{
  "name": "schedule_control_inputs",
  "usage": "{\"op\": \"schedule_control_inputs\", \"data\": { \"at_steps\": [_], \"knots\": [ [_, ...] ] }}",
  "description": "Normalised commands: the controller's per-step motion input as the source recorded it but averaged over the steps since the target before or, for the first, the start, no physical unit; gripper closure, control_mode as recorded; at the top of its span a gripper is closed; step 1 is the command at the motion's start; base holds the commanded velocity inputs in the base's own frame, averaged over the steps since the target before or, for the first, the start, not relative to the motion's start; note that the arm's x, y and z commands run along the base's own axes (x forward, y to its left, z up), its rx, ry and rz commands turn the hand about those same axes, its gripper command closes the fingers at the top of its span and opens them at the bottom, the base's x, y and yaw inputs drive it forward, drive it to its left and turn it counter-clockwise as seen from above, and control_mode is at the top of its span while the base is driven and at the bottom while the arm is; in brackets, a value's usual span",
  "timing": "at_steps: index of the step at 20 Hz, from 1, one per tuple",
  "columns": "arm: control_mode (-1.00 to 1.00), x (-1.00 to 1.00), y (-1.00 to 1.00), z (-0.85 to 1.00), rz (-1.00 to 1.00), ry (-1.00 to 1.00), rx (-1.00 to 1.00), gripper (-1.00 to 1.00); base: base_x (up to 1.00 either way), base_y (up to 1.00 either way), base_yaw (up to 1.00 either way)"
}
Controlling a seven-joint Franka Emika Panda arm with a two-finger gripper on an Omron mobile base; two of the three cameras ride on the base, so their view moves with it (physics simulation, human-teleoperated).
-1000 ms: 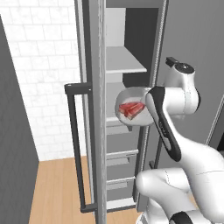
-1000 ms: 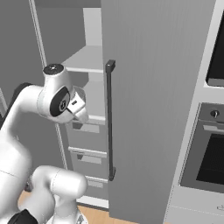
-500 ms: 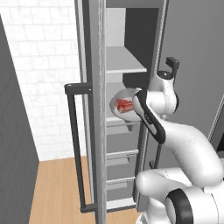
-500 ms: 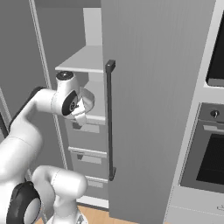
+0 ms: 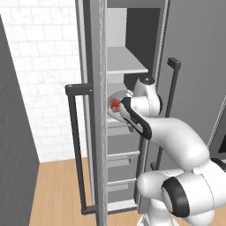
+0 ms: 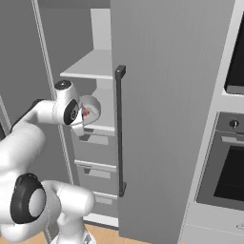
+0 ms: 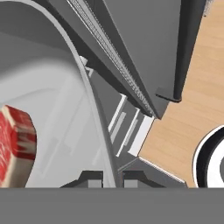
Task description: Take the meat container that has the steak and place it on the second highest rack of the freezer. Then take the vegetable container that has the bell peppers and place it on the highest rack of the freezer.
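Observation:
The meat container (image 5: 114, 102) is a pale round bowl with the red steak (image 6: 86, 112) inside. It is held tilted inside the open freezer (image 6: 167, 95), just above the second highest rack (image 6: 107, 127) and below the highest rack (image 5: 126, 62). My gripper (image 7: 111, 178) is shut on the bowl's rim, one fingertip on each side of the wall. In the hand view the steak (image 7: 15, 144) lies at the left inside the bowl (image 7: 65, 109). The vegetable container with the bell peppers is out of view.
The freezer's open left door with its dark bar handle (image 5: 75, 145) stands to the left of the opening. The right door's handle (image 6: 119, 128) is close to the hand. Grey drawers (image 5: 123, 154) sit under the racks. An oven (image 6: 228, 167) stands to the right, above the wooden floor (image 5: 53, 190).
The arm has stretched forward and carried the meat container from the door opening deeper into the freezer, over the lower shelf. The grip on the rim is unchanged.

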Motion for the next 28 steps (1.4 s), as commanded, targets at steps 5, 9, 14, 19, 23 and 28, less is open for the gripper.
{"op": "schedule_control_inputs", "data": {
  "at_steps": [5,9,14,19,23,28],
  "knots": [
    [-1.00,0.09,0.00,-0.05,0.00,0.00,0.03,1.00,0.00,0.00,0.00],
    [-1.00,0.14,0.00,-0.12,0.00,0.00,0.00,1.00,0.00,0.00,0.00],
    [-1.00,0.62,-0.03,-0.29,0.00,0.00,0.00,1.00,0.00,0.00,0.00],
    [-1.00,0.86,-0.02,-0.24,0.00,0.00,0.01,1.00,0.00,0.00,0.00],
    [-1.00,0.83,0.00,-0.20,0.00,0.00,0.00,1.00,0.00,0.00,0.00],
    [-1.00,0.80,0.00,-0.24,0.00,0.00,0.00,1.00,0.00,0.00,0.00]
  ]
}}
